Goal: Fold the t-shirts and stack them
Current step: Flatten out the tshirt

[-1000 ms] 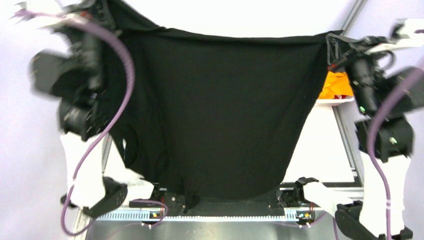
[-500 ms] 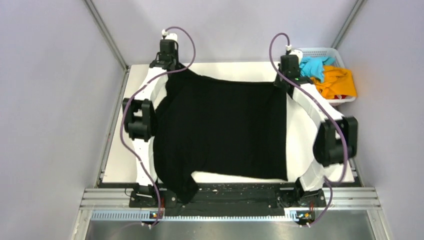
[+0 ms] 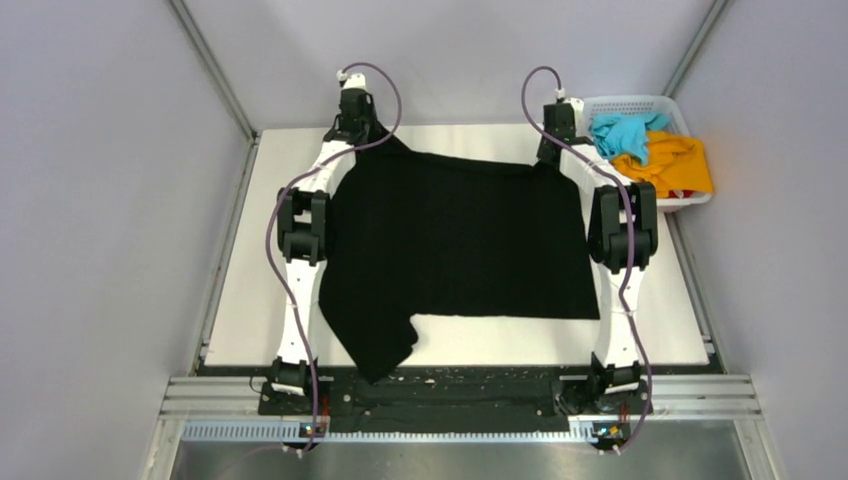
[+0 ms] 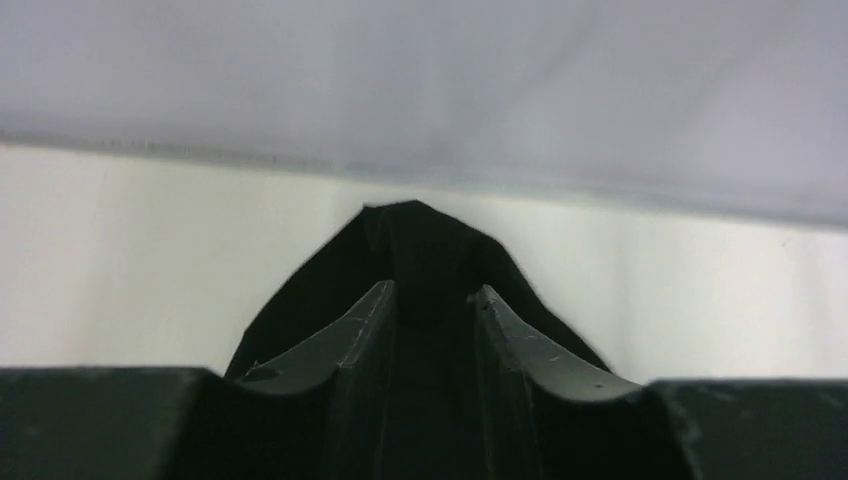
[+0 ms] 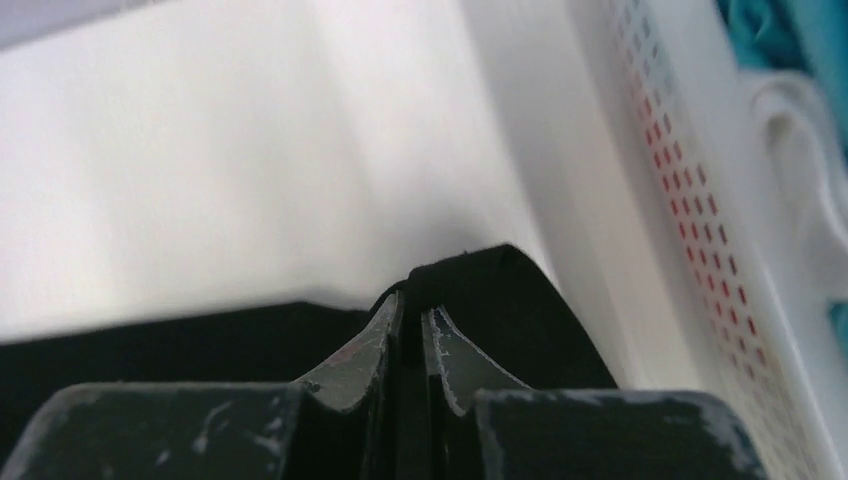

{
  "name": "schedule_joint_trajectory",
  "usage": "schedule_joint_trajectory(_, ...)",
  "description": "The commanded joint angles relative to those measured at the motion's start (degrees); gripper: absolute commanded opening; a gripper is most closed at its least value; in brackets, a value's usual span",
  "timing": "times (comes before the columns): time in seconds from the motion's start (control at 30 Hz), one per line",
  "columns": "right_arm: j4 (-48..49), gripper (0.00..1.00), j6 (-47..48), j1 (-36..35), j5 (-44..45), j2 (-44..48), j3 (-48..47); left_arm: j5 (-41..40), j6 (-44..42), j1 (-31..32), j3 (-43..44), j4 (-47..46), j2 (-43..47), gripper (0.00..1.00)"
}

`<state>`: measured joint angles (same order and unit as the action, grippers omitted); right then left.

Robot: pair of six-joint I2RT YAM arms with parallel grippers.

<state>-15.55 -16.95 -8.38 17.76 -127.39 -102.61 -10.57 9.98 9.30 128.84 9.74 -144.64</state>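
The black t-shirt (image 3: 460, 240) lies spread flat on the white table (image 3: 250, 300), one sleeve (image 3: 380, 350) reaching over the near edge. At its far left corner sits my left gripper (image 3: 362, 135); in the left wrist view that gripper (image 4: 433, 292) has its jaws apart, with the black corner (image 4: 420, 230) lying loose between them. My right gripper (image 3: 548, 150) is at the far right corner. In the right wrist view it (image 5: 413, 305) pinches a fold of the black t-shirt (image 5: 500, 290). The turquoise t-shirt (image 3: 625, 132) and the orange t-shirt (image 3: 675, 165) lie heaped in the basket.
The white lattice basket (image 3: 620, 102) stands at the far right corner, close beside my right gripper, its wall (image 5: 700, 200) filling the right of the right wrist view. Grey walls enclose the table on three sides. A metal rail (image 3: 450, 385) runs along the near edge.
Both arms have lowered the black t-shirt from hanging in the air to lying flat on the table, then drawn it slightly farther back. The left jaws have parted.
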Motion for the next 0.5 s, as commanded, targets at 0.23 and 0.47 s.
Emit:
schedule_joint_trajectory(0.23, 2.05, 0.62, -0.34, 0.26, 5.84, -4.02, -13.49, -0.12, 11.14, -0.34, 11.23, -15.18, -5.05, 0.99)
schedule_joint_trajectory(0.47, -1.79, 0.99, 0.65, -0.49, -1.66, 4.94, -6.07, 3.77, 14.14, -0.34, 4.46, -1.01, 7.7, 0.99)
